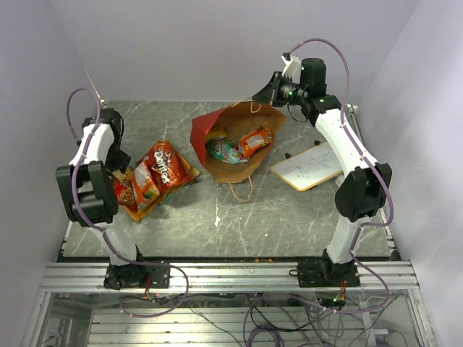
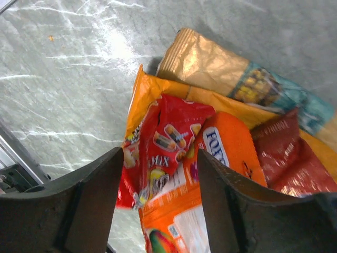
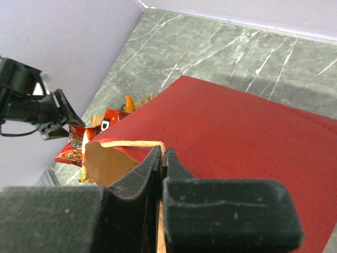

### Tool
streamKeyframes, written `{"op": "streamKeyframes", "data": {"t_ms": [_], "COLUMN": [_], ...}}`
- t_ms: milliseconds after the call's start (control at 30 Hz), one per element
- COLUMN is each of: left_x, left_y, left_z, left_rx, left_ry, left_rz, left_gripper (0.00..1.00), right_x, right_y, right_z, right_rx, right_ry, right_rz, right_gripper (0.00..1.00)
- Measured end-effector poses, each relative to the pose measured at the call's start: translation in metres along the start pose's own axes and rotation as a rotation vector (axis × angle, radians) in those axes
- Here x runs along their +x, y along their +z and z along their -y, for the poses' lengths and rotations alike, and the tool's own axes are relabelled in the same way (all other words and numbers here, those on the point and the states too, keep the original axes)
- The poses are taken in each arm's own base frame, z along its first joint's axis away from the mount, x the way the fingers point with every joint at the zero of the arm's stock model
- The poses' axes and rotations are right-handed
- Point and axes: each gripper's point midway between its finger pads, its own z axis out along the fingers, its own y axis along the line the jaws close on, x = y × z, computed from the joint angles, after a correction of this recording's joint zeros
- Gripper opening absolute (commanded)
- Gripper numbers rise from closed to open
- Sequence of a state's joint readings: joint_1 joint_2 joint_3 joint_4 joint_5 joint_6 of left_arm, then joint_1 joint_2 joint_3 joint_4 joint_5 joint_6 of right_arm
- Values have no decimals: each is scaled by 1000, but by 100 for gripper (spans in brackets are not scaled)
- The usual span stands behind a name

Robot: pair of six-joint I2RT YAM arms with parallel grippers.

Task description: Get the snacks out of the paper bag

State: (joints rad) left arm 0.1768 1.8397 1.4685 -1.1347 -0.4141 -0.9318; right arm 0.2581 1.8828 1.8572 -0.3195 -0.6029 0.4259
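Note:
The paper bag (image 1: 206, 126) lies in the middle of the table, red outside, its brown inside facing up. In it lie a teal-and-white packet (image 1: 226, 150) and an orange packet (image 1: 255, 141). My right gripper (image 1: 269, 92) is shut on the bag's far rim beside the twisted handle (image 3: 131, 143), holding that edge up; in the right wrist view (image 3: 162, 153) the jaws are pressed together on the paper. My left gripper (image 1: 121, 168) is open over a pile of snacks at the left: a red Doritos bag (image 1: 163, 165), a red mix packet (image 2: 168, 137), an orange packet (image 2: 226, 147) and a gold packet (image 2: 205, 63).
A flat white wood-framed board (image 1: 307, 166) lies right of the bag. The bag's other handle (image 1: 241, 189) lies on the table on the near side. Grey walls close in the table at the back and both sides.

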Motion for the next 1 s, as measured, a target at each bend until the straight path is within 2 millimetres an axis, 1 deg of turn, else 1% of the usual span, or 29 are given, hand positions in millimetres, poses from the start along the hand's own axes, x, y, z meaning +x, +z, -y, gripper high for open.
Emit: {"op": "streamKeyframes", "data": {"t_ms": [33, 133, 200, 300, 400, 467, 567, 600, 633, 733, 867, 1000], "left_x": [-2, -8, -12, -13, -2, 13, 47, 56, 69, 98, 131, 171], "left_y": [-9, -35, -57, -80, -104, -123, -160, -171, -188, -229, -273, -308], "left_z": [0, -2, -4, -1, 12, 30, 61, 68, 80, 100, 114, 113], "left_rx": [22, 88, 145, 215, 302, 389, 556, 606, 685, 867, 1043, 1187], "left_ry": [-9, -38, -60, -67, -33, 14, 108, 129, 165, 251, 383, 545], "left_rz": [13, 52, 86, 119, 132, 136, 130, 129, 131, 143, 208, 313], "left_gripper": [79, 87, 88, 87, 87, 87, 85, 84, 83, 82, 81, 81], "right_x": [0, 1, 1, 2, 5, 7, 12, 13, 14, 16, 12, 9], "right_y": [0, 0, 0, 0, 0, 1, 2, 2, 2, 0, -4, -5], "right_z": [0, 0, -1, -1, 0, 1, 3, 3, 4, 3, 0, -5], "right_rx": [0, -3, -4, -9, -10, -9, -6, -5, -4, -1, -1, 19], "right_ry": [0, 1, 2, 6, 12, 17, 25, 26, 28, 31, 21, -2], "right_rz": [0, -2, -3, -6, -12, -18, -27, -28, -32, -34, -24, -7], "right_gripper": [0, 0, 0, 0, 0, 0, 0, 0, 0, 0, 0, 0]}}
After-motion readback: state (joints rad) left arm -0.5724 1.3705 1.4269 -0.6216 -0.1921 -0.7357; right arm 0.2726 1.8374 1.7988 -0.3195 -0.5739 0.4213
